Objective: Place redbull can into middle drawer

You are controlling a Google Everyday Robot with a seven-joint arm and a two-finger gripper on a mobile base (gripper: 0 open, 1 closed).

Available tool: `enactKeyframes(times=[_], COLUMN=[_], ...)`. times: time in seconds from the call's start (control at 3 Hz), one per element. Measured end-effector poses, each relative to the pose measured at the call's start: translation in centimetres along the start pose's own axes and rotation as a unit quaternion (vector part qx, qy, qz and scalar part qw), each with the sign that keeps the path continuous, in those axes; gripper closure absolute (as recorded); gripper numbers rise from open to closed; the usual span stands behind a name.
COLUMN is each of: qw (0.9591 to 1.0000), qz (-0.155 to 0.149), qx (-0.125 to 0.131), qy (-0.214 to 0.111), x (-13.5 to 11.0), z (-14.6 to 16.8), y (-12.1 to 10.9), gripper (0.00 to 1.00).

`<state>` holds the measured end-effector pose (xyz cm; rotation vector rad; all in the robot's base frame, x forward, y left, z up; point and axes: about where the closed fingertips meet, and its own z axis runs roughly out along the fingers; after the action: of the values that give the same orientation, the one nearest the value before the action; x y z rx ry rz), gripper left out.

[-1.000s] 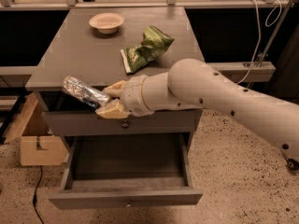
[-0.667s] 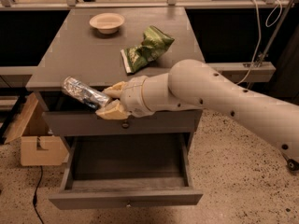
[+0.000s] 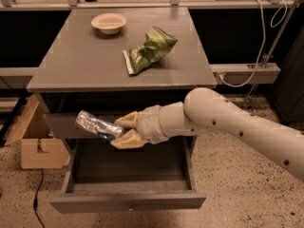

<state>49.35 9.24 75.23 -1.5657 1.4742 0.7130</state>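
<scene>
The task stood a good part done but not finished: the middle drawer [image 3: 95, 202] was already pulled well out below the worktop [image 3: 80, 65], its grey inside bare as far as could be seen, and the redbull can [image 3: 97, 125] was off any surface and in the grip of the gripper [image 3: 118, 129]. The two tan fingers [image 3: 127, 119] were closed around the right end of the can, one above and one below, with the can jutting out to the left, tilted so that its free end stood a little higher. It hung in front of the closed drawer front [image 3: 59, 125] just under the worktop edge, above the left rear part of the open cavity and clear of the floor of the drawer. What was left, by my reading, was to bring the can down inside the walls of the drawer, let go of it and draw the arm [image 3: 237, 125] back out. Compared with a second before, the arm and gripper had sunk: then the can was level with the worktop's front edge, now it sat lower, against the drawer front. The hold on the can looked the same, and the pale bowl [image 3: 109, 23], the green snack bag [image 3: 149, 49] and the cardboard box [image 3: 40, 148] beside the cabinet had not shifted.
</scene>
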Motion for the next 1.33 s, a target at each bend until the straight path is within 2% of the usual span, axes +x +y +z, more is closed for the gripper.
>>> enactKeyframes(times=[0.33,0.67,1.0,1.33], qw=[0.9990,0.9960,0.9917,0.9862], qz=[0.028,0.061,0.095,0.117], qx=[-0.033,-0.039,-0.017,-0.003], qy=[0.008,0.052,0.085,0.117], x=[5.1,10.3,15.1,19.1], z=[1.4,2.9,4.0,5.3], y=[2.3,3.3,3.3,2.9], gripper=[1.00,1.00,1.00,1.00])
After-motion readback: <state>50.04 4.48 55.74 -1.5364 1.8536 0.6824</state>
